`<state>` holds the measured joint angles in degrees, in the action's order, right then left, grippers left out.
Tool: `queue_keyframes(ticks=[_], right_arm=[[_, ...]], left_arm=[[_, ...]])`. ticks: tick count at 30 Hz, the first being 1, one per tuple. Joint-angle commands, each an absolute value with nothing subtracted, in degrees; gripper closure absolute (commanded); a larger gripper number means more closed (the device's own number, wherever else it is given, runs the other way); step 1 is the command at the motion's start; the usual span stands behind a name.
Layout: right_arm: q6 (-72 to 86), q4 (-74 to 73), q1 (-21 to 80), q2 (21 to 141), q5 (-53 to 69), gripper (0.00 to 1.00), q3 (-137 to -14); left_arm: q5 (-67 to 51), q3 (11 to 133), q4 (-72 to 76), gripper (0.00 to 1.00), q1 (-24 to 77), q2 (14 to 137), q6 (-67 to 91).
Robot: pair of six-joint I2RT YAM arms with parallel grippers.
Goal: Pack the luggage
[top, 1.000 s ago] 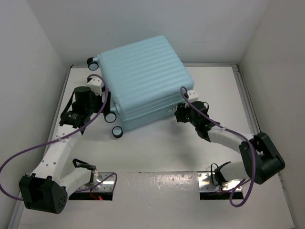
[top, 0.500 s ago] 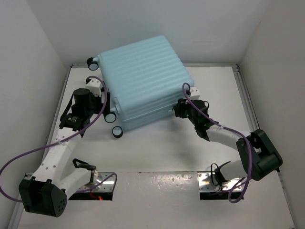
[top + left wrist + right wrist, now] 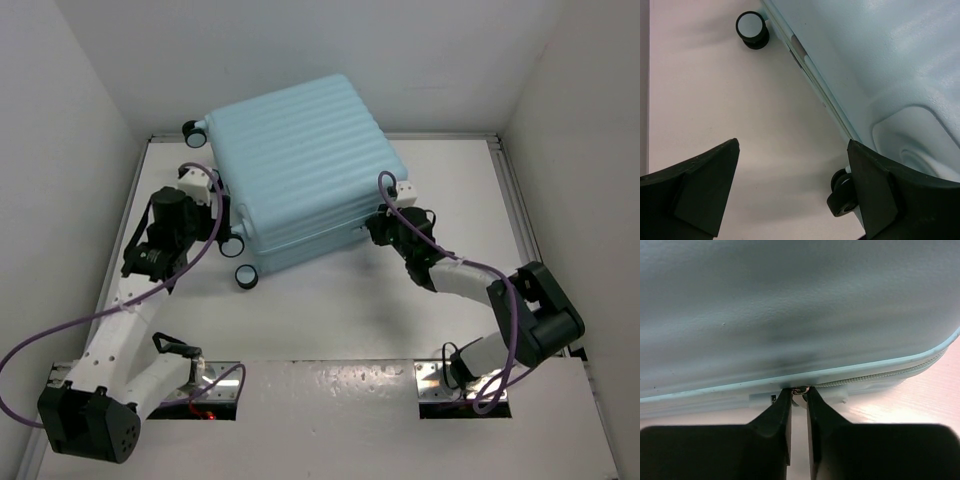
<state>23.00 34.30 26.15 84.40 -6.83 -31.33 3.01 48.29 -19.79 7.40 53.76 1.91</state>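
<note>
The luggage (image 3: 298, 165) is a large pale aqua-blue ribbed hard-shell suitcase, lying closed on the table with black caster wheels (image 3: 246, 277) on its left side. My right gripper (image 3: 372, 232) is at its near right edge. In the right wrist view its fingers (image 3: 781, 407) are shut on a small metal zipper pull (image 3: 801, 389) at the zipper seam (image 3: 880, 375). My left gripper (image 3: 215, 190) is open beside the suitcase's left side. In the left wrist view its fingers (image 3: 700, 180) straddle bare table, with a caster wheel (image 3: 841, 197) by the right finger.
White walls close in the table on the left, back and right. Another caster wheel (image 3: 752, 29) sticks out from the suitcase in the left wrist view. Purple cables (image 3: 60, 325) loop from both arms. The arm bases sit on metal plates (image 3: 455, 380) at the near edge.
My right gripper has edged slightly toward the back. My left gripper has hardly moved. The suitcase has not moved.
</note>
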Motion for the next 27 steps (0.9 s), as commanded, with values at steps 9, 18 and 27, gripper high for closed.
queue_keyframes(ticks=[9,18,27], right_arm=[[19.34,42.8,22.33,84.29,-5.54,1.0,-29.27],[17.49,44.12,22.41,83.23,-3.78,1.0,-27.34],[16.53,44.21,22.06,83.32,-3.6,1.0,-27.42]], left_arm=[[-15.1,57.73,-39.0,0.01,5.37,47.99,-14.93],[-25.22,62.76,-50.19,0.01,7.38,55.81,-19.25],[-19.08,59.42,-39.65,0.03,11.15,60.55,-16.44]])
